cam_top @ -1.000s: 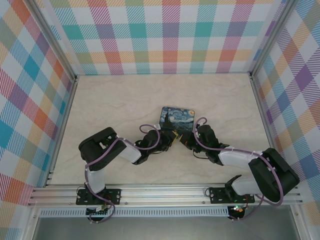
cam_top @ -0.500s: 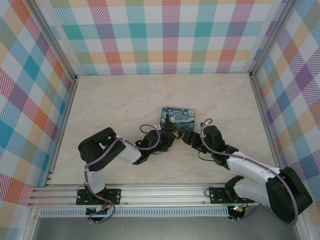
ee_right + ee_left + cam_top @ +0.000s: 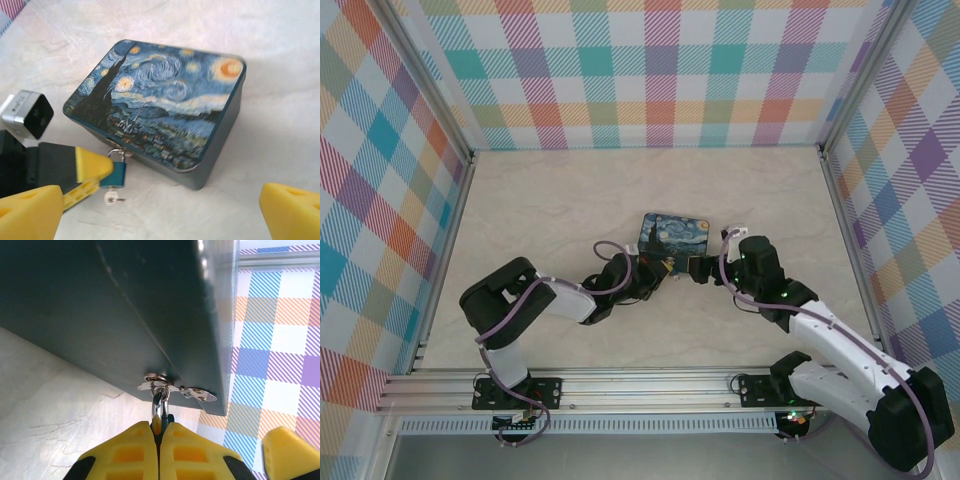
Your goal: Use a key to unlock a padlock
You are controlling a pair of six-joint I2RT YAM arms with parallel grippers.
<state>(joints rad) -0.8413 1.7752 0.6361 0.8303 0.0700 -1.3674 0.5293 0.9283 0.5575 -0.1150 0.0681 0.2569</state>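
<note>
Left wrist view: most of the padlock [image 3: 158,409] is hidden between the pressed-together fingers [image 3: 127,452] of the left gripper [image 3: 160,429]; the box [image 3: 115,305] is cut off at the top and left edges. Right wrist view: key [image 3: 114,199] small and blurred, shaft hidden in the padlock; right gripper [image 3: 160,212] fingers [image 3: 292,212] cropped at the bottom corners. Top view: padlock and key too small to tell.

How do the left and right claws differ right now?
The left claw is shut, its yellow fingers pressed together on the padlock hanging at the front of the box. The right claw is open, fingers spread wide. The left claw holds the padlock; the right claw holds nothing. The left claw touches the lock; the right claw stands off from the box. Shared: yellow fingers, both aimed at the box's latch side.
</note>
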